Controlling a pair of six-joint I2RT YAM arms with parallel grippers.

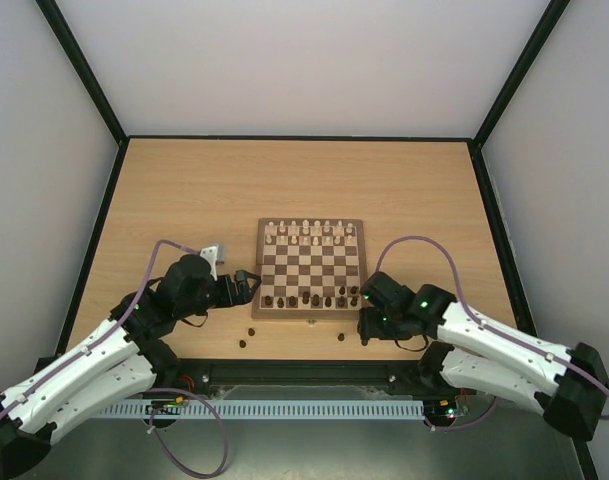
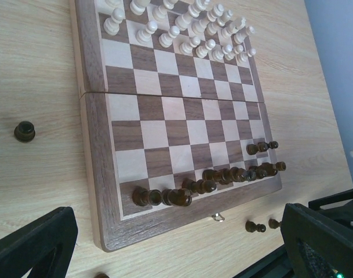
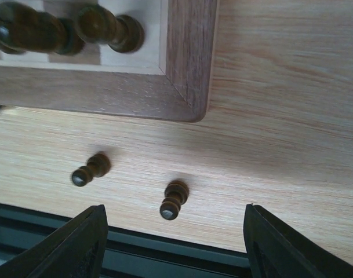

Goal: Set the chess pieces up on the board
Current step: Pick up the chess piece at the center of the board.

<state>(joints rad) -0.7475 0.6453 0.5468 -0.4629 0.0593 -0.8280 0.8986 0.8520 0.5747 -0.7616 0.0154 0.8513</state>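
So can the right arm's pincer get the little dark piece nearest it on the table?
Probably yes. The dark piece sits on the table right between the open fingers of the right pincer, with nothing in the way.

Table (image 1: 284,180): pale wood-grain laminate, matte, grain running left to right. Black edge trim (image 1: 294,138) on the far and side edges. Enclosure is plain white: back wall (image 1: 304,60) brightest, left wall (image 1: 34,150) and right wall (image 1: 574,150) a shade greyer. Left corner strut (image 1: 84,70) and right corner strut (image 1: 517,70) are black and meet the table's far corners. Near edge: black rail (image 1: 294,372), white slotted cable duct (image 1: 304,409) just in front, grey surface (image 1: 314,450) below it. Light is even and diffuse, shadows on the laminate soft. In the left wrist view a wall strip (image 2: 338,35) past the table edge reads blue-grey; can't tell which wall.
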